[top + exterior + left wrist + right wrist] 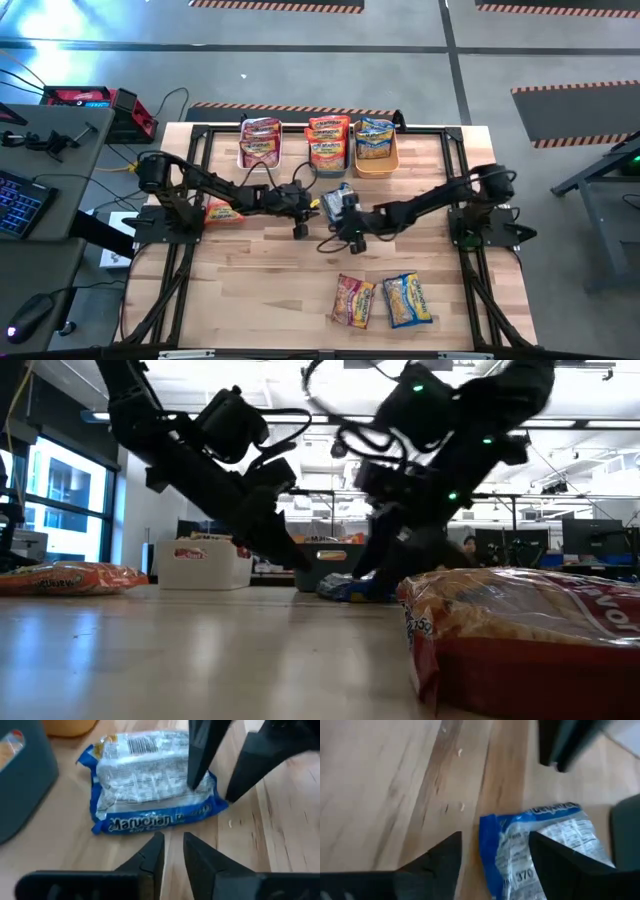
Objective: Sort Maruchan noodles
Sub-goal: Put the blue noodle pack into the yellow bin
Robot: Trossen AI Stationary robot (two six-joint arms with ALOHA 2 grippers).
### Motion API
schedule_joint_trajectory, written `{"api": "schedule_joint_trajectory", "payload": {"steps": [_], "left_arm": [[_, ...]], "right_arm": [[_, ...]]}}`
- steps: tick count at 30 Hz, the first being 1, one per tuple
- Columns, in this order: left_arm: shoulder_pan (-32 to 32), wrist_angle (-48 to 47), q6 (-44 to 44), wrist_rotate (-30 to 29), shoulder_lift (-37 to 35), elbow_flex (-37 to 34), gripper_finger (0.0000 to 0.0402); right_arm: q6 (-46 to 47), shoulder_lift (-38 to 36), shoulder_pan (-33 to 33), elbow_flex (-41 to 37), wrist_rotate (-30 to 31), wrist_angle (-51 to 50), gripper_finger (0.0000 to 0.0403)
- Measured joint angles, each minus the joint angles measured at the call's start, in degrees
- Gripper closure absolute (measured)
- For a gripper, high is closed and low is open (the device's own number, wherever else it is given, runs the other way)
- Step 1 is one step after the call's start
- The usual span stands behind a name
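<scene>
A blue Maruchan noodle packet lies back side up, flat on the middle of the table. My right gripper is open over the packet's right end, with one finger above the packet and the other past its edge. My left gripper stands just left of the packet with only a narrow gap between its fingers, nothing in it, touching nothing. An orange packet lies at the left. A pink packet and a blue-and-yellow packet lie near the front edge. My right gripper comes slanting down from the table's right over the blue packet's end. One finger is over its clear back face and one beyond its edge. I cannot tell whether either finger touches it. The packet lies flat on the table.
Three bins stand along the far edge: a white bin with pink packets, a teal bin with orange packets, and an orange bin with blue-and-yellow packets. Bare wood shows at the table's front left.
</scene>
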Motion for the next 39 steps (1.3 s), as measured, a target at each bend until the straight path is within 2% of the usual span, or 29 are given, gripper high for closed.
{"api": "schedule_joint_trajectory", "payload": {"steps": [7,15,22,27,33,39], "left_arm": [[-0.2,1.1,0.0,0.0,0.0,-2.6,0.0309],[-0.4,1.3,2.4,0.0,0.0,-3.3,0.0311],[-2.3,2.9,6.3,0.0,0.0,-3.3,0.0307],[-4.2,3.6,10.4,-0.9,0.0,-3.3,0.0299],[-6.6,3.4,13.8,-8.0,-2.3,-3.2,0.0301],[-7.3,3.5,17.7,-8.9,-4.7,-3.2,0.0306]], "right_arm": [[-1.3,7.5,-0.9,10.9,4.9,-10.4,0.0275],[-1.0,8.6,-0.9,13.3,3.2,-12.7,0.0394],[1.3,7.6,-0.8,13.2,0.9,-13.6,0.0401],[2.1,4.3,-0.7,11.6,-1.8,-15.0,0.0403],[5.9,-1.9,-0.9,4.6,-4.3,-9.7,0.0403],[9.6,-9.1,-1.1,-5.2,-4.1,1.6,0.0403]]}}
